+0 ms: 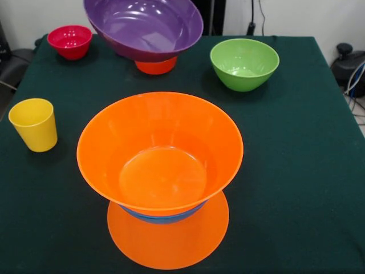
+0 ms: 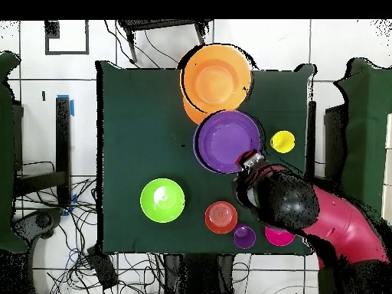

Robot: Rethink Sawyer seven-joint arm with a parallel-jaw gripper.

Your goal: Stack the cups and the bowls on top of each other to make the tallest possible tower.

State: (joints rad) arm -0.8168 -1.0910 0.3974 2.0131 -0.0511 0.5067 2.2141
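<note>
Dark green cloth (image 1: 296,171) is covering the table under the tower (image 1: 162,171), an upright orange bowl sitting on a blue one over a flat orange plate. Beyond the tower, my gripper (image 2: 250,162) is gripping the purple bowl's (image 1: 145,28) rim, holding it tilted above the small orange-red bowl (image 1: 156,67).

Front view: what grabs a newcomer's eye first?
The large orange bowl fills the near centre, upright on a blue bowl atop a flat orange plate. Behind it, the wide purple bowl hangs tilted above the table, over a small orange-red bowl. The overhead view shows the gripper at its rim.
</note>
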